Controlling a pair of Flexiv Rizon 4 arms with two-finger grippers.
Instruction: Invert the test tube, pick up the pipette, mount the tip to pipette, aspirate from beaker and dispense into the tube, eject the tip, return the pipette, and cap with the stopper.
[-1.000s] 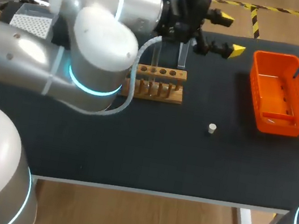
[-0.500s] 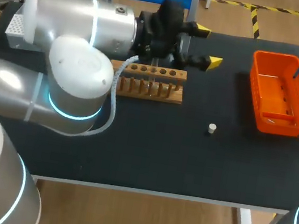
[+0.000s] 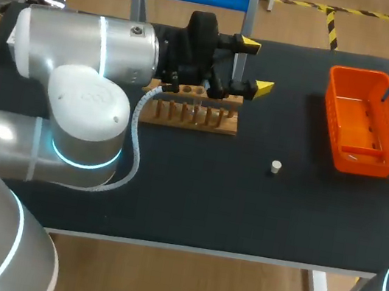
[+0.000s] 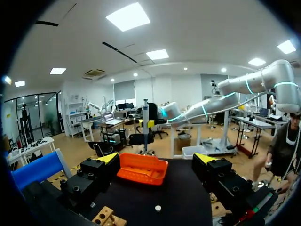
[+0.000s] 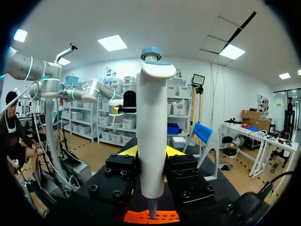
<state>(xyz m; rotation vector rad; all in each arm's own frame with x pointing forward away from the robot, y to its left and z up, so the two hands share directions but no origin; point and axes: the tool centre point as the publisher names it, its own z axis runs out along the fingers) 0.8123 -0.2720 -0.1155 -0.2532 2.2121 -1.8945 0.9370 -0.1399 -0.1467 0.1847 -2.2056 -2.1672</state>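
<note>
Left tool: yellow-tipped fingers spread wide, nothing gripped. Orange basket sits ahead on black tabletop, roughly centred between fingers. Small white thing nearer tool, probably stopper, alone, well apart from basket. Wooden rack corner with holes peeks under tool. Blue panel off beside it.

Head camera overlooks the table from behind; left wrist camera faces right toward the orange bin, right wrist camera close above it.

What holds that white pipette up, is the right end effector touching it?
Touching. The right wrist view shows the right end effector clamping the pipette from both sides.
</note>
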